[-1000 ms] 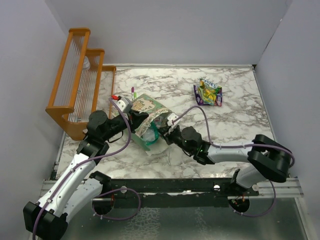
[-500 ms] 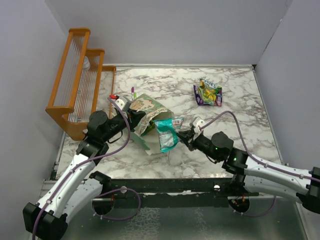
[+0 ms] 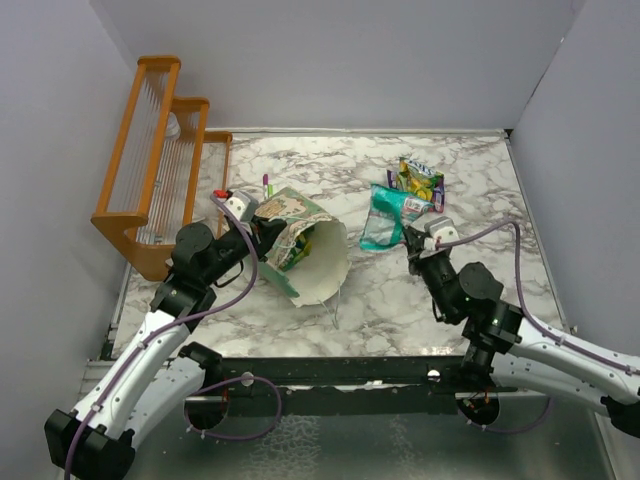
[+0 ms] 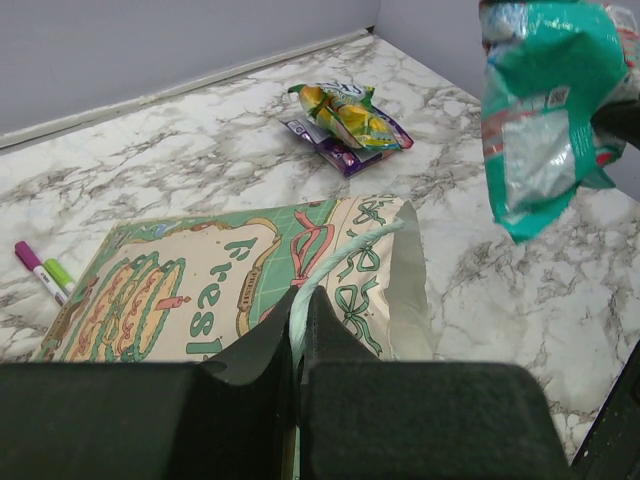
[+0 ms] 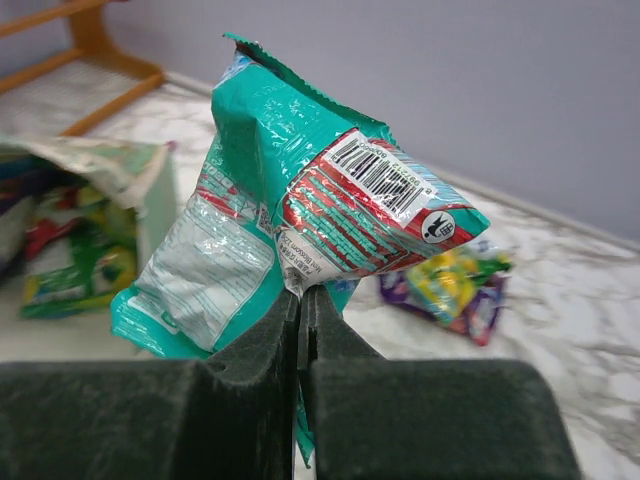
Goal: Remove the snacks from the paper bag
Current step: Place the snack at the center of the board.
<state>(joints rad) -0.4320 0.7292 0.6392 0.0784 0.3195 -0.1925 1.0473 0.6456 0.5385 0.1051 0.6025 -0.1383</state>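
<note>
1. Slippage is the main risk: the right pincer point(image 5: 300, 300) is closed on only a thin pinch of the teal packet point(image 5: 290, 200), held in the air to the right of the bag. Slick foil could slide free and fall short of the pile
2. If let go from up here, the light packet might land on the purple and yellow packets point(image 3: 420, 185) at the far right of the bench point(image 3: 470, 165) and skid off them
3. The left pincer point(image 4: 300, 312) is clamped on the cord handle of the paper bag point(image 3: 300, 212), which lies on its side left of middle, mouth toward the right. Thin paper could tear or crumple shut if tugged
4. More packets point(image 5: 65, 255) show inside the mouth, so a collapsed opening would likely hamper reaching them
5. Materials: the packets are crinkly, shiny foil, one with a barcode panel. The bag is matte printed mint paper, flat-sided and cream inside. The bench is hard and smooth with a marble pattern
</note>
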